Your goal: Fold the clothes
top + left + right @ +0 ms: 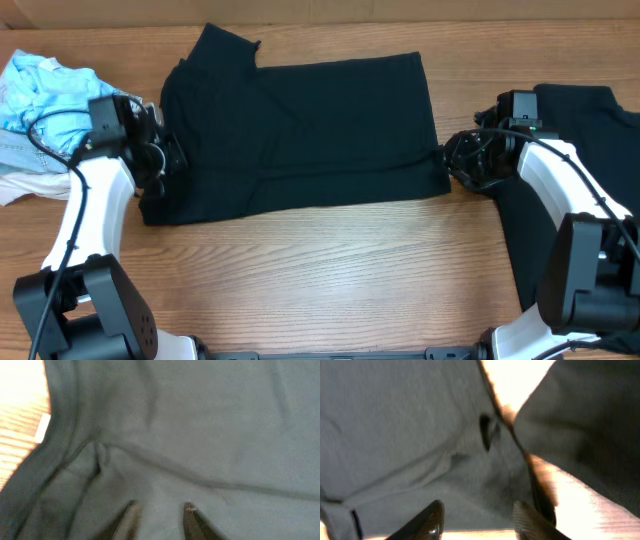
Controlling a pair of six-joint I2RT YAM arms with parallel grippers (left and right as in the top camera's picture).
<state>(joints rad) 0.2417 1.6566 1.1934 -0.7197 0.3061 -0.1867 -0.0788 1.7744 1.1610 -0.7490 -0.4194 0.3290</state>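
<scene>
Since the shirt (300,130) needed folding, the left gripper (160,510) and right gripper (479,510) sat over its ends, jaws apart, empty.

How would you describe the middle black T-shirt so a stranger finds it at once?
On the wooden table, look between the left hand and the right hand. The T-shirt lies spread as a wide rectangle, unlike the black garment cut off at the right edge.
</scene>
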